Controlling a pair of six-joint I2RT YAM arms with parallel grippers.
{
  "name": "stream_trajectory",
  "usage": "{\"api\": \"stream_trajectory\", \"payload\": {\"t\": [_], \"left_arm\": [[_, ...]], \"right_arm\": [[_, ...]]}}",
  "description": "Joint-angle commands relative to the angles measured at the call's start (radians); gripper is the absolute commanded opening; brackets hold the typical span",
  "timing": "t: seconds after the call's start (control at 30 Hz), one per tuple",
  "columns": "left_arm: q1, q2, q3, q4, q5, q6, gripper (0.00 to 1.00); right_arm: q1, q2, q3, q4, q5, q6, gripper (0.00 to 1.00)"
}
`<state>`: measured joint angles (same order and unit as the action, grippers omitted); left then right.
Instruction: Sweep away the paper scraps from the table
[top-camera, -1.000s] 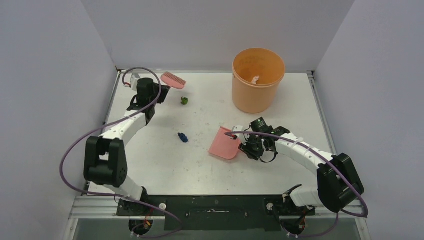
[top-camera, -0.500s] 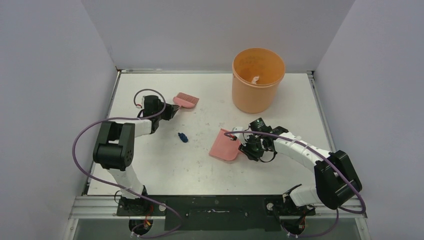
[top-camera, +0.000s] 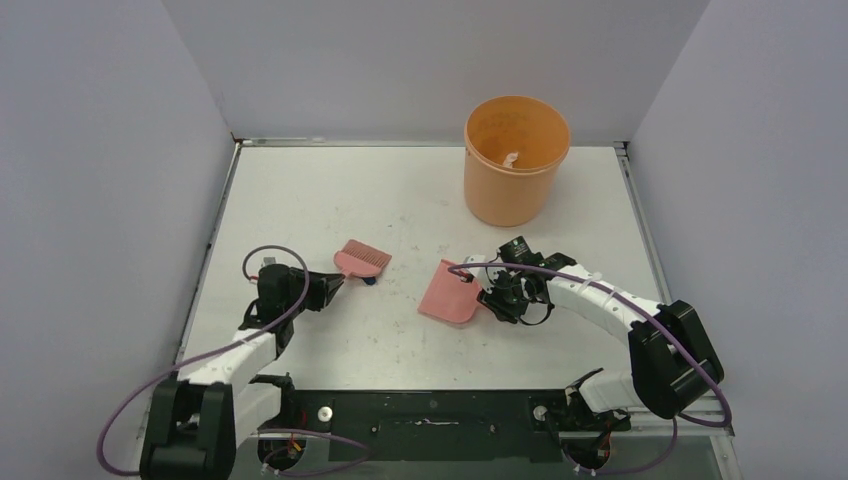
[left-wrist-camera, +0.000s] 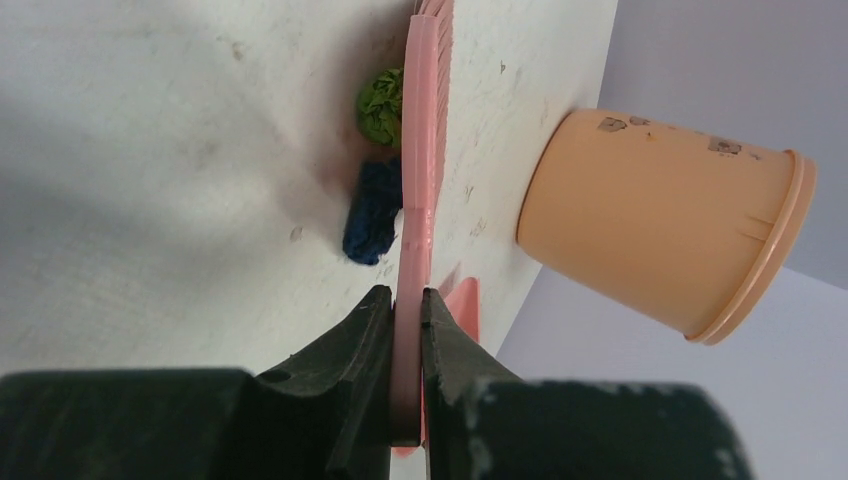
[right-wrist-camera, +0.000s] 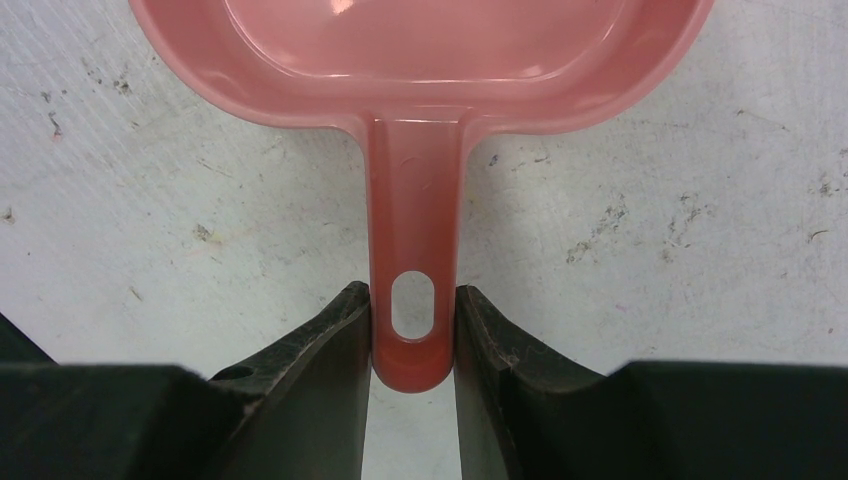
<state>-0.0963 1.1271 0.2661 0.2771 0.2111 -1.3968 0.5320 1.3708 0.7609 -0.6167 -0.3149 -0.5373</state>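
Observation:
My left gripper (top-camera: 328, 288) is shut on the handle of the pink brush (top-camera: 362, 259), whose bristles rest on the white table (top-camera: 300, 190) left of centre. In the left wrist view the brush (left-wrist-camera: 420, 150) is edge-on, with a green paper scrap (left-wrist-camera: 380, 105) and a dark blue scrap (left-wrist-camera: 372, 212) lying against its side. In the top view only a bit of the blue scrap (top-camera: 369, 281) shows under the brush. My right gripper (top-camera: 487, 297) is shut on the handle (right-wrist-camera: 412, 290) of the pink dustpan (top-camera: 448, 290), which lies flat on the table.
An orange bucket (top-camera: 514, 160) stands at the back right with a white scrap inside (top-camera: 510, 158); it also shows in the left wrist view (left-wrist-camera: 660, 235). Grey walls close in the left, back and right. The table has a metal edge.
My left arm has drawn back toward the near left, dragging the brush from the far left toward the middle. The green scrap has been swept along to the blue one. The right arm and dustpan stayed put.

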Motion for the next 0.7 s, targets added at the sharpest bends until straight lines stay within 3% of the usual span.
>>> {"api": "stream_trajectory", "payload": {"t": [0.0, 0.07, 0.17, 0.43, 0.67], "left_arm": [[0.024, -0.223, -0.032, -0.208, 0.000, 0.027, 0.00], [0.031, -0.297, 0.036, -0.286, -0.028, 0.096, 0.00], [0.030, -0.283, 0.233, -0.433, -0.064, 0.275, 0.00], [0.021, -0.007, 0.851, -0.911, 0.028, 0.834, 0.00], [-0.129, 0.145, 1.110, -1.207, -0.364, 1.107, 0.00]], "right_arm": [[0.012, -0.019, 0.006, 0.014, -0.011, -0.004, 0.05], [0.014, -0.018, 0.006, 0.014, -0.010, -0.004, 0.05], [0.019, -0.011, 0.006, 0.014, -0.005, -0.003, 0.05], [0.052, -0.006, 0.044, -0.011, -0.017, 0.002, 0.05], [0.064, 0.067, 0.150, -0.146, 0.022, -0.024, 0.05]]}}
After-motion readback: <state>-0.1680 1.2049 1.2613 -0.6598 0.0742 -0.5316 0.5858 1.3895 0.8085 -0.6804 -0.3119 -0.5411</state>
